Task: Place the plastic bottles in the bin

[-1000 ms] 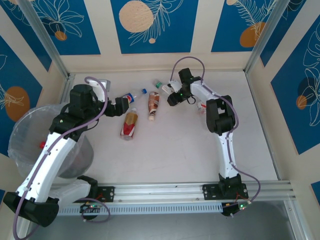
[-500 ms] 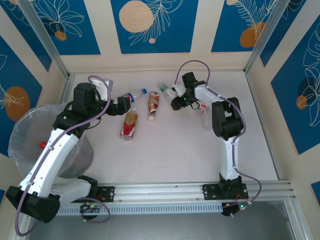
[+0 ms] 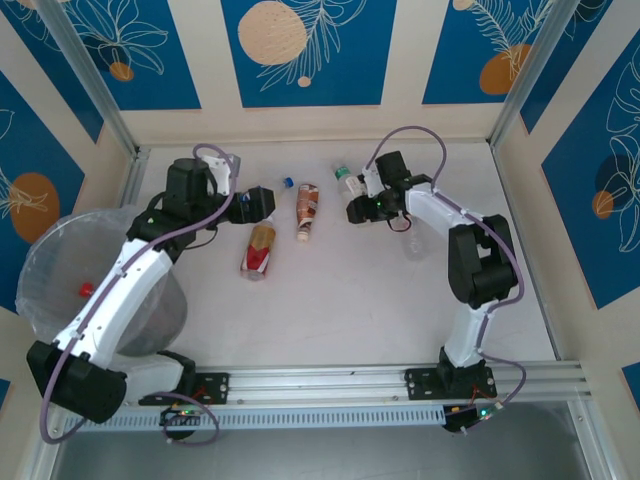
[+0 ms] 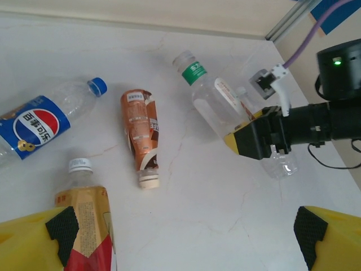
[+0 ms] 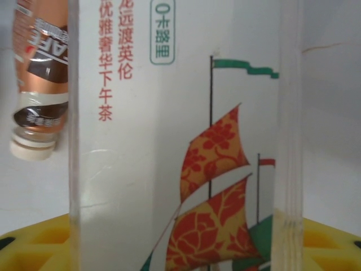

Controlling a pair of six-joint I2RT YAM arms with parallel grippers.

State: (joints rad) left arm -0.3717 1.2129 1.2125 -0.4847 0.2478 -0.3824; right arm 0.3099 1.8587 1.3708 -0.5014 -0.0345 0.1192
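Two arms have moved: our right pincer (image 4: pixel 251 137), clamped on the green-capped bottle (image 4: pixel 210 97), has drifted rightward, far from the bin (image 3: pixel 32 262); our left pincer (image 3: pixel 258 203), wide open, now hovers over the Pepsi bottle (image 4: pixel 34 125).

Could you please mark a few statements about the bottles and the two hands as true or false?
1. The right hand is shut on the green-capped bottle. True.
2. The Pepsi bottle has a red cap. False: its cap is blue.
3. The brown-labelled bottle stands upright. False: it lies on its side on the table.
4. The left hand is open. True.
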